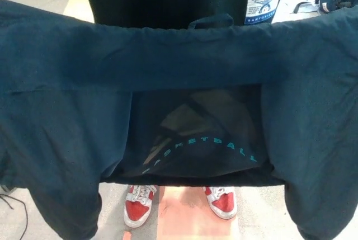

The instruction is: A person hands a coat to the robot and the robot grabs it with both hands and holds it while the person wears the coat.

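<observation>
filling the view: one dark coat [179,61], two red-white shoes [139,203]; hands unseen.

The dark blue coat [179,66] fills the view and runs off both side edges, hiding both robot hands. Below its hem, only the person's red-and-white sneakers [139,204] show; the label [263,5] above the coat's collar is too small to read.
</observation>
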Robot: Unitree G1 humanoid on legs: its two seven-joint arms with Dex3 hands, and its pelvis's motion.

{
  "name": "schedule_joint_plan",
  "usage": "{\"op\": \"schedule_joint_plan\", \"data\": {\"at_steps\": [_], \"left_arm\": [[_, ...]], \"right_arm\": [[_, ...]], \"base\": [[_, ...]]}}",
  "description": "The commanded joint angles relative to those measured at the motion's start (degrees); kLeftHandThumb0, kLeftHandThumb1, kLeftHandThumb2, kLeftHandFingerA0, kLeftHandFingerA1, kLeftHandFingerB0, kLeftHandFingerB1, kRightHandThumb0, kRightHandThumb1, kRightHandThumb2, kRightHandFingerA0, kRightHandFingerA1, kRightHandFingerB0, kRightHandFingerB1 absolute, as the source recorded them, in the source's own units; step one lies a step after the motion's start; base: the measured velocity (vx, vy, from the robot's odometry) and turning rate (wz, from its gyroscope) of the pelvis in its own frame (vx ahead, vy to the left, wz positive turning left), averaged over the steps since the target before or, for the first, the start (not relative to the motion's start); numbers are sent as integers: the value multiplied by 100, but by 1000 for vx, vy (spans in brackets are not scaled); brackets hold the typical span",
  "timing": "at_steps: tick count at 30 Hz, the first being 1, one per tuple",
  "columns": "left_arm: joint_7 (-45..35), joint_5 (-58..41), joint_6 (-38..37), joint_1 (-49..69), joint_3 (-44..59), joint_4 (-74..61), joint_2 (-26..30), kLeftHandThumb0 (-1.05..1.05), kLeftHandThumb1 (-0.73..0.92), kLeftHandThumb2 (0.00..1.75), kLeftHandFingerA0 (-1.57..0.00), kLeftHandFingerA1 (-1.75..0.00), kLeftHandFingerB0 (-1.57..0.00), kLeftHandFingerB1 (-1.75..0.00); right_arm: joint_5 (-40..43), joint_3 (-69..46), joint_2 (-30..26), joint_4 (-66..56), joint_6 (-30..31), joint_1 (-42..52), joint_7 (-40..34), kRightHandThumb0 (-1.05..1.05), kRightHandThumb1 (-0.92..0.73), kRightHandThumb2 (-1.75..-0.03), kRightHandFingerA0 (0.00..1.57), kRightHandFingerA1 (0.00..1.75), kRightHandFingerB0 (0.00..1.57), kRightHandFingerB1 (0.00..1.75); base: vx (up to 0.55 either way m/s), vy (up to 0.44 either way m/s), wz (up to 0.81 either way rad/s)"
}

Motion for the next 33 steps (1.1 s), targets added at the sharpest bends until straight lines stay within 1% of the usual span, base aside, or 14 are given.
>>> {"op": "schedule_joint_plan", "data": {"at_steps": [1,6,8,9,10,20,23,24,25,26,27,31,32,33], "left_arm": [[3796,2416,-1684,898,-668,-2443,1321,-38,72,62,-86,-46,-58,-37],[3208,2119,-2773,1614,229,-4205,1961,-44,72,62,-77,-45,-49,-37],[3096,2009,-3067,1788,608,-4707,2119,-48,70,61,-77,-45,-49,-37],[2962,1859,-3371,1973,1072,-5212,2196,-51,67,61,-78,-45,-48,-37],[2704,1602,-3603,2134,1469,-5647,2191,-52,55,94,-74,-65,-38,-50],[1638,-61,-5435,2034,3149,-7092,1948,-54,43,82,-83,-66,-53,-55],[1294,-601,-5476,2051,3581,-7733,1987,-51,37,79,-84,-67,-51,-54],[1256,-703,-5465,2011,3663,-7859,1987,-53,46,54,-86,-51,-62,-42],[1216,-807,-5454,1975,3749,-7990,1975,-53,46,54,-86,-51,-62,-42],[1145,-1076,-5435,1882,3967,-8277,1992,-57,46,55,-78,-49,-60,-41],[1132,-1116,-5404,1842,4053,-8384,1968,-56,40,83,-75,-65,-49,-53],[972,-1581,-5237,1749,4422,-8980,1971,-63,43,87,-74,-63,-50,-53],[931,-1647,-5165,1777,4576,-9112,1965,-69,51,60,-77,-48,-64,-44],[883,-1722,-5158,1780,4741,-9203,1986,-69,51,60,-77,-50,-63,-44]], "right_arm": [[-1585,68,-1159,-2069,-2323,1017,-2758,-25,-76,-62,104,62,72,48],[-647,-797,-1060,-3371,-2896,1762,-2000,-24,-78,-63,104,62,74,47],[-481,-1046,-1044,-3620,-3237,1826,-1992,-29,-77,-64,103,60,69,46],[-227,-1347,-1025,-3968,-3612,1867,-1893,-38,-73,-63,91,53,55,41],[-35,-1607,-1014,-4320,-3849,1880,-1791,-36,-70,-61,78,47,49,38],[689,-3048,-743,-6374,-4058,1679,-1334,-46,-68,-59,78,47,52,39],[880,-3394,-729,-6899,-3956,1507,-1194,-47,-67,-61,77,46,53,38],[892,-3474,-724,-7060,-3863,1487,-1154,-47,-68,-61,75,47,52,38],[904,-3568,-710,-7236,-3768,1477,-1106,-47,-68,-61,75,47,52,38],[1069,-3776,-808,-7396,-3879,1214,-1062,-45,-65,-60,71,49,50,38],[1131,-3840,-825,-7448,-3876,1146,-1029,-46,-65,-61,69,51,49,37],[1707,-4015,-937,-7783,-3821,750,-811,-44,-64,-60,67,54,47,35],[1778,-4051,-961,-7839,-3791,654,-780,-43,-64,-60,66,54,45,35],[1838,-4100,-979,-7905,-3754,577,-740,-43,-65,-60,65,56,44,35]], "base": [[0,0,0],[0,0,0],[0,0,0],[0,0,0],[0,0,0],[0,0,0],[0,0,0],[0,0,0],[0,0,0],[0,0,0],[0,0,0],[0,0,0],[0,0,0],[0,0,0]]}}
